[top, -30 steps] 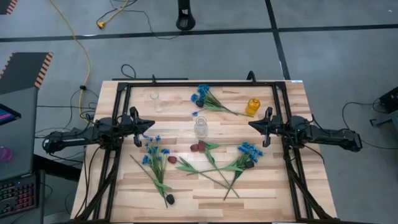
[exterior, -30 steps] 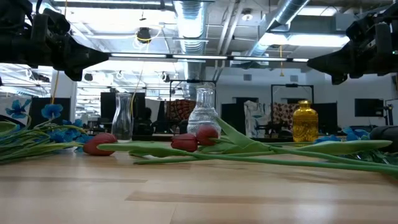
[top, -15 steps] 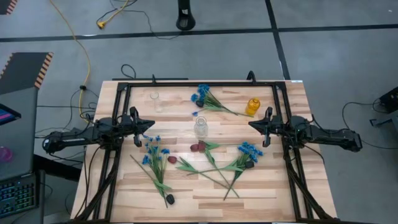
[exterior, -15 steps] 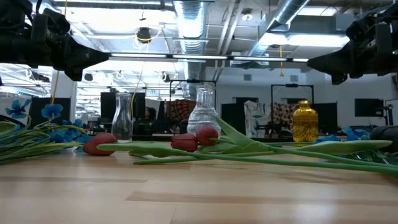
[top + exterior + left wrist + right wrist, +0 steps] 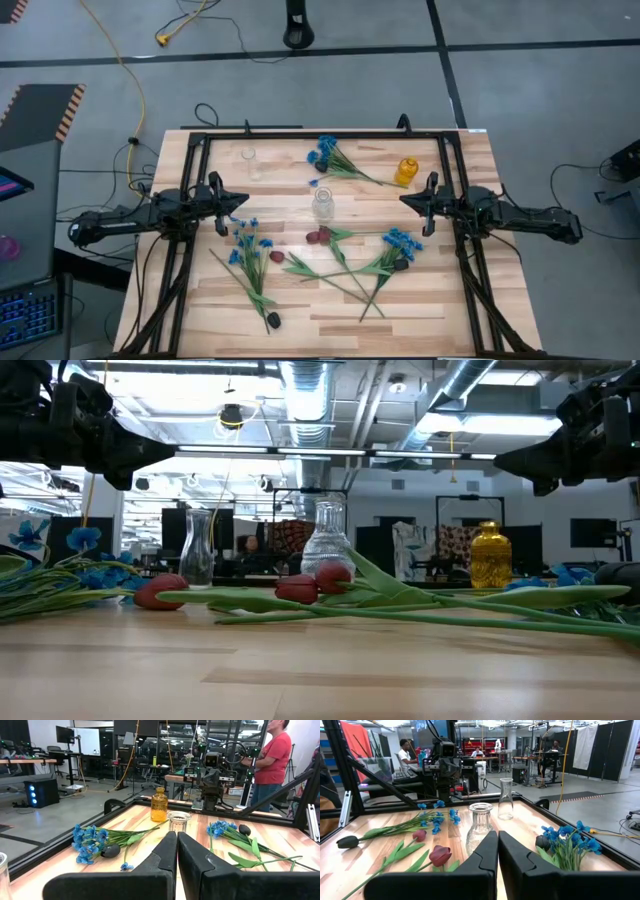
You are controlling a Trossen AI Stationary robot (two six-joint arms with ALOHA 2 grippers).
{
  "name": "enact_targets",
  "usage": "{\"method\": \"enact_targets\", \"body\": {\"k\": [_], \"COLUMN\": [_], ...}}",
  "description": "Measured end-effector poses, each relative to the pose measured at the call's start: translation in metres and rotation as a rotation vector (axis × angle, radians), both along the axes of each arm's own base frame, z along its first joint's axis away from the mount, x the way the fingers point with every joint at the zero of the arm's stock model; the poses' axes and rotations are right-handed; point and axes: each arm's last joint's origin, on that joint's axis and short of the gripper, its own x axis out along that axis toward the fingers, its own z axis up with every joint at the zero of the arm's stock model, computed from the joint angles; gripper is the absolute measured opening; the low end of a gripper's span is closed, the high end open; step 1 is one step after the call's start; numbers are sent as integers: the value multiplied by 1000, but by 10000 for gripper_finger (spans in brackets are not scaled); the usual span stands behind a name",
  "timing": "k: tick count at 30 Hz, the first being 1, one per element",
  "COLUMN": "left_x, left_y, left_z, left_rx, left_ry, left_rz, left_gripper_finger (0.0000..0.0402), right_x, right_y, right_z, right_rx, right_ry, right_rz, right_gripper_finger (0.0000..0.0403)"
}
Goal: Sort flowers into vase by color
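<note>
While both arms hang above the table's side edges, I see the left gripper (image 5: 238, 203) closed with nothing in it and the right gripper (image 5: 407, 200) pinched shut, also empty. The flowers (image 5: 340, 262) lie loose on the wood: one blue sprig (image 5: 325, 153) at the far side, another (image 5: 243, 243) near the left gripper, red buds (image 5: 318, 237) just in front of the clear centre vase (image 5: 323, 203). An amber vase (image 5: 406, 171) stands far right.

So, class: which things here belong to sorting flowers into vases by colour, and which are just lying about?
Job:
- blue flowers
- red tulips
- near-black buds
- clear vase
- tall clear vase
- amber vase

Lying about:
- yellow cable
- keyboard
</note>
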Motion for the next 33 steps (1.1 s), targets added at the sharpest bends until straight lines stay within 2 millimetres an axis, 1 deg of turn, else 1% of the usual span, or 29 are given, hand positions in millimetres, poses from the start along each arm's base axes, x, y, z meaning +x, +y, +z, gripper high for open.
{"method": "enact_targets", "body": {"k": [4,7,10,14,21,25,28,33], "left_x": [0,-1,-2,-2,-3,-4,-6,-11], "left_y": [1,3,5,5,6,6,5,5], "left_z": [1,2,2,2,3,10,19,42], "left_rx": [-49,-168,-278,-324,-352,-372,-373,-373], "left_ry": [-22,-79,-124,-142,-149,-181,-206,-248], "left_rz": [19,93,153,153,184,189,185,183], "left_gripper_finger": [0,1,16,61,174,229,246,249], "right_x": [0,0,0,0,0,0,0,0], "right_y": [0,0,0,0,0,0,0,0], "right_z": [0,0,0,0,0,0,0,0], "right_rx": [0,0,0,0,0,0,0,0], "right_ry": [0,0,0,0,0,0,0,0], "right_rz": [0,0,0,0,0,0,0,0], "right_gripper_finger": [43,43,43,43,43,43,43,43]}}
